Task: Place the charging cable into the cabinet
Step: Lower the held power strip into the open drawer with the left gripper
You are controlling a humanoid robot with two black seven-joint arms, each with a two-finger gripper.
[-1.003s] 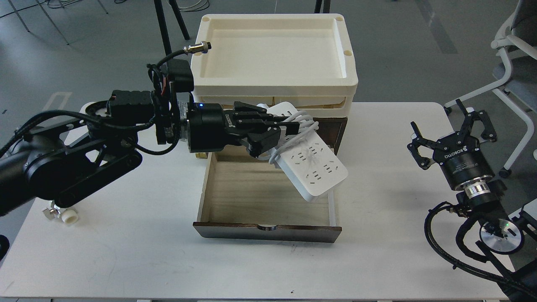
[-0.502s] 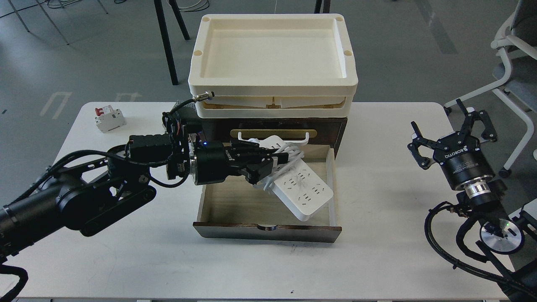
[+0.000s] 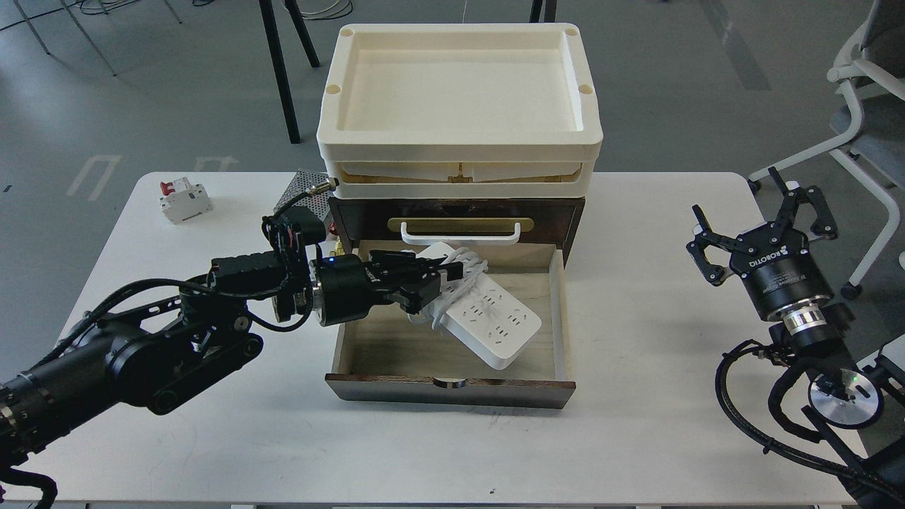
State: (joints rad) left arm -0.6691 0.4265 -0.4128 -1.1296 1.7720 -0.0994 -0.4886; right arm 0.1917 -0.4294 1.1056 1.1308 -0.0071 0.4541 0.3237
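Note:
The charging cable (image 3: 495, 322), a white power strip with a white cord looped round its middle, is held above the open light wood drawer (image 3: 375, 346) of the dark brown cabinet (image 3: 573, 219). My left gripper (image 3: 435, 279) reaches over the drawer from the left and is shut on the strip's corded middle. The strip slants from back left to front right. My right gripper (image 3: 763, 212) is open and empty, held above the table at the far right, well apart from the cabinet.
Cream trays (image 3: 459, 92) are stacked on top of the cabinet. A brass plate with a white handle (image 3: 459, 227) is above the drawer. A small white circuit breaker (image 3: 184, 200) and a perforated metal box (image 3: 300, 191) sit on the white table (image 3: 212, 452) at back left.
My left gripper has lowered the charging cable down towards the drawer, moving a little left. The right arm has not moved.

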